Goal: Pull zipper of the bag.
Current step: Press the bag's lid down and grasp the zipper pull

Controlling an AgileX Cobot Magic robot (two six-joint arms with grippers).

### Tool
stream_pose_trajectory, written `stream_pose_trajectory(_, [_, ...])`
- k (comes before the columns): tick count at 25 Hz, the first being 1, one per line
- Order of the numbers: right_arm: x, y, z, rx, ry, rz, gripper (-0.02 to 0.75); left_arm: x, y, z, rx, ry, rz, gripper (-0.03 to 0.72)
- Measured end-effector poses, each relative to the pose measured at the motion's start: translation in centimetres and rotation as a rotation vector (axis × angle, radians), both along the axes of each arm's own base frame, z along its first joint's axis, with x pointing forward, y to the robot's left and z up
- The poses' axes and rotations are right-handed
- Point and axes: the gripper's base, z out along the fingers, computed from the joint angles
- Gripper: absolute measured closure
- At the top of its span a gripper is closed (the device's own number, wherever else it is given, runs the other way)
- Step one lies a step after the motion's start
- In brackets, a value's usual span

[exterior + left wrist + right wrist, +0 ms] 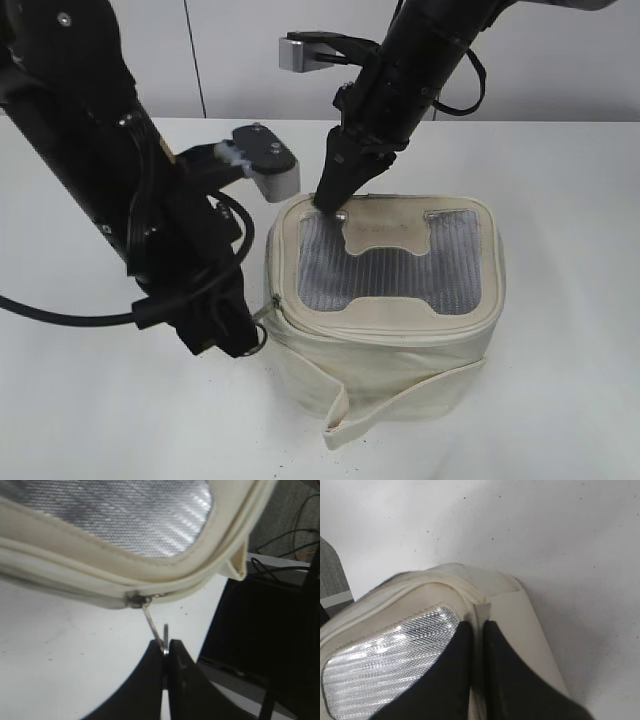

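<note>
From the exterior view I see the bag (385, 305) standing a little right of centre in the frame on the white bench (560, 400), lid up, with its grey mesh window (390, 265) and the cream patch (385, 235) facing the camera and the loose flat strap (400, 395) trailing across its lower front down to the bench. My left tool (250, 335) sits at the lower left of the bag, level with the lid edge, just beside the corner where the zipper (275, 300) runs. In the left wrist view the picture is clearer: the two dark fingers (145, 685) at the bottom centre of the frame are pressed together on the ring pull (159, 637), which stretches as a thin metal link up and left to the silver slider (135, 600) seated on the zipper track under the lid's rim; the pull looks taut between slider and fingers. My right tool (330, 195) comes down from the upper centre of the exterior frame and its tip meets the lid at the upper left corner of the bag, next to the mesh. In the right wrist view its fingers (505, 680) stand nearly closed at the bottom centre, with a narrow cream fabric tab (481, 614) at the lid edge in the slim gap between them; I cannot tell whether they truly pinch it or only rest against it.
</note>
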Motion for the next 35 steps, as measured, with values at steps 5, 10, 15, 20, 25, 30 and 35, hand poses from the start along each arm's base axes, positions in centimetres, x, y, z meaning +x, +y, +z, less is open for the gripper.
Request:
stream_pose_trajectory(5, [0.0,0.0,0.0,-0.004,0.000,-0.002,0.697,-2.8,-2.5,0.0,0.004,0.035,-0.036,0.690])
stream_pose_trajectory(10, [0.0,0.1,0.0,0.004,0.005,-0.003,0.699,-5.7,-5.9,0.1,-0.052,-0.044,-0.061,0.690])
stream_pose_trajectory(15, [-0.1,0.1,0.0,0.004,0.005,-0.003,0.699,-6.4,-7.7,0.5,-0.161,-0.091,0.004,0.690])
stream_pose_trajectory(20, [-0.1,0.1,0.0,0.008,0.007,-0.003,0.699,-6.1,-8.7,1.0,-0.289,-0.070,0.130,0.690])
stream_pose_trajectory(25, [-0.1,0.2,0.0,0.010,0.009,-0.003,0.699,-6.0,-9.3,0.1,-0.296,-0.032,0.170,0.690])
stream_pose_trajectory(30, [-0.1,0.2,0.0,0.011,0.012,-0.008,0.699,-6.0,-9.6,-0.6,-0.286,-0.014,0.181,0.690])
stream_pose_trajectory(35, [-0.1,0.1,0.0,-0.002,0.038,-0.060,0.670,-6.1,-9.1,0.3,-0.284,-0.065,0.139,0.661])
